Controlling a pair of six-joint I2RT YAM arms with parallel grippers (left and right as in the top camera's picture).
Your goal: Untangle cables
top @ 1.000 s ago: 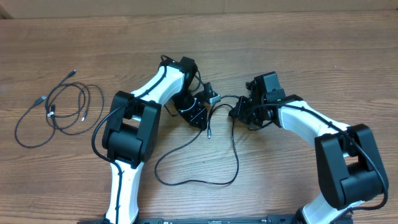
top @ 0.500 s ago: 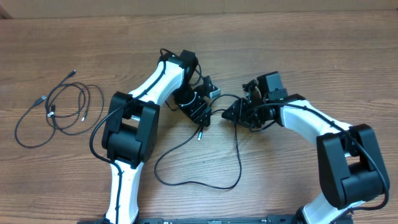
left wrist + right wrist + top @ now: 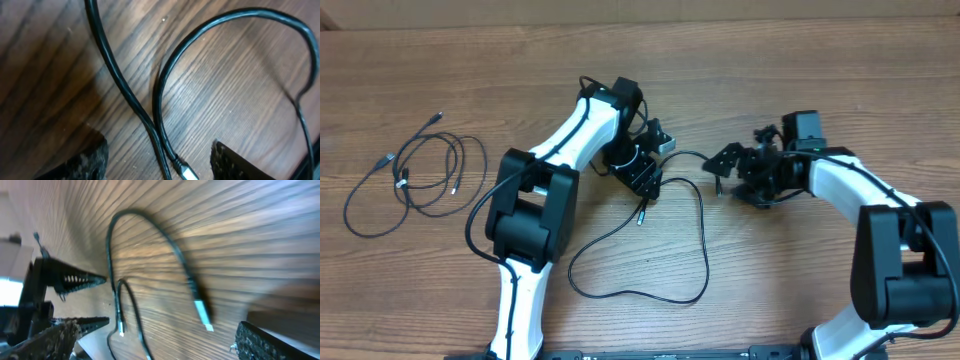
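One black cable (image 3: 703,262) lies in a wide loop at mid-table, its silver plug tip (image 3: 641,215) just below my left gripper (image 3: 644,186). In the left wrist view two strands of this cable (image 3: 131,98) run between the open fingers (image 3: 84,163), and the plug tip (image 3: 186,173) rests on the wood, ungripped. My right gripper (image 3: 724,166) stands open to the right of the loop, with nothing in it. Its wrist view shows a cable end (image 3: 202,314) lying loose on the table ahead of the gripper (image 3: 155,332). Other cables (image 3: 416,175) lie coiled at far left.
The wooden table (image 3: 800,60) carries both white-and-black arms, the left (image 3: 532,215) and the right (image 3: 895,250). In the right wrist view the left gripper's toothed fingers (image 3: 80,280) show at the left edge.
Both grippers have opened and let the cable go. The right arm has drawn back to the right, and the loop has settled flat on the table.
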